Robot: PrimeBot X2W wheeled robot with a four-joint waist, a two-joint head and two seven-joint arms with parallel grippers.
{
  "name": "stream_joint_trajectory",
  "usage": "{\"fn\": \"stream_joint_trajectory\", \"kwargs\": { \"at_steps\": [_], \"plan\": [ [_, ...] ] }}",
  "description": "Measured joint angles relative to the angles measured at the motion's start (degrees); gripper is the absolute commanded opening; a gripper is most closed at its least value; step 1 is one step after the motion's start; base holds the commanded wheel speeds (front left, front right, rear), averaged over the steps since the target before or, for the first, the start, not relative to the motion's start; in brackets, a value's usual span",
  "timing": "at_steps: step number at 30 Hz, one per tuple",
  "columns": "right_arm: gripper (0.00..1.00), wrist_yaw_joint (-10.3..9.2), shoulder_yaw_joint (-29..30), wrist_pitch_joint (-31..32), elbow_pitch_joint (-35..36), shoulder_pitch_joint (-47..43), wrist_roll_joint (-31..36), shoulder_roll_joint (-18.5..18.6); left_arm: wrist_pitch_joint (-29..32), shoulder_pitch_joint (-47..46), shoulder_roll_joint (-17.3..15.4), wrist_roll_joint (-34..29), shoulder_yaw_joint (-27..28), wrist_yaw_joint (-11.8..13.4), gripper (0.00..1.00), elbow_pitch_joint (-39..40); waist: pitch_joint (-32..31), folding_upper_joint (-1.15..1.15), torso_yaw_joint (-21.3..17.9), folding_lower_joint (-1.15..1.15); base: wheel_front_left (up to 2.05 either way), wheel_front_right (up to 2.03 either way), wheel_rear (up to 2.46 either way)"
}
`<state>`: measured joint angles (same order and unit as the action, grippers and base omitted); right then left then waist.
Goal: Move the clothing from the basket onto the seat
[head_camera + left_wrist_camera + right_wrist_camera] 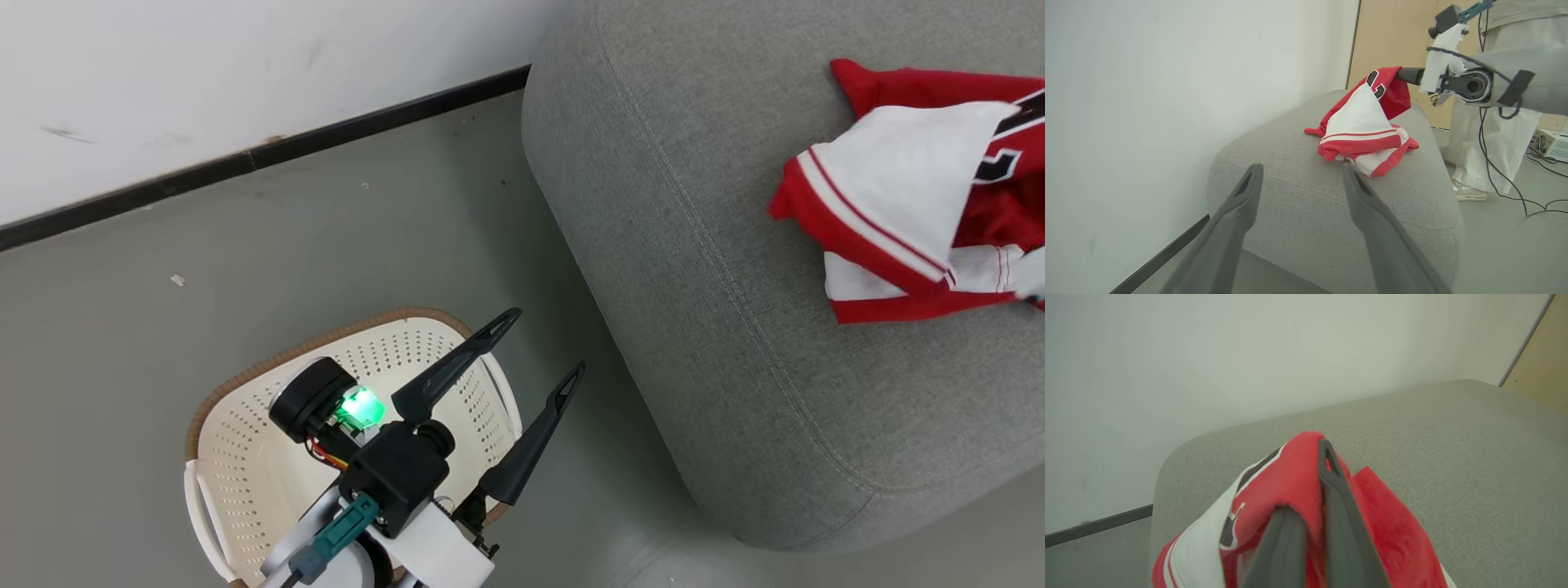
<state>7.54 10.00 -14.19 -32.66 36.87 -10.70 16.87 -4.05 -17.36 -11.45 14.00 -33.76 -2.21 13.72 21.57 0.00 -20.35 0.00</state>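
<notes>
Judging the job nearly done, we see the clothing (898, 188) at the head view's upper right heaped on the seat (694, 245), our right gripper (1312, 477) pinching its red fold and yet to release, our left gripper (547, 340) spread empty by the basket (245, 474), lower left, which shows no garment.

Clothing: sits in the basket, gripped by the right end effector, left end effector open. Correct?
No. Head view: the clothing is on the seat, not in the basket. The right end effector grips it; the left end effector is open.
</notes>
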Motion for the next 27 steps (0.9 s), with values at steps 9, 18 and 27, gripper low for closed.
{"fn": "stream_joint_trajectory", "kwargs": {
  "at_steps": [9, 18, 27],
  "plan": [
    [0.0, 0.0, -0.5, 0.0, -1.3, -5.4, 0.2, -3.4, -0.1, -0.2, -1.3, 0.1, 1.6, 0.0, 1.0, -1.5, 0.9, 0.0, -2.3, 0.0, 0.0, 0.0, 0.0],
    [0.83, 0.0, 2.2, 0.0, 2.2, -7.8, 0.2, -4.0, -0.1, -0.2, -1.1, 0.6, 1.6, 0.0, 1.0, -1.8, 0.4, 0.0, -2.6, 0.0, 0.0, 0.0, 0.0],
    [1.0, 0.0, 3.9, 0.0, 4.2, -11.3, 1.3, -4.3, -1.1, -0.2, -0.6, 1.2, 2.5, 0.0, 1.0, -1.8, -0.5, 0.0, -2.4, 0.0, 0.0, 0.0, 0.0]
  ]
}}
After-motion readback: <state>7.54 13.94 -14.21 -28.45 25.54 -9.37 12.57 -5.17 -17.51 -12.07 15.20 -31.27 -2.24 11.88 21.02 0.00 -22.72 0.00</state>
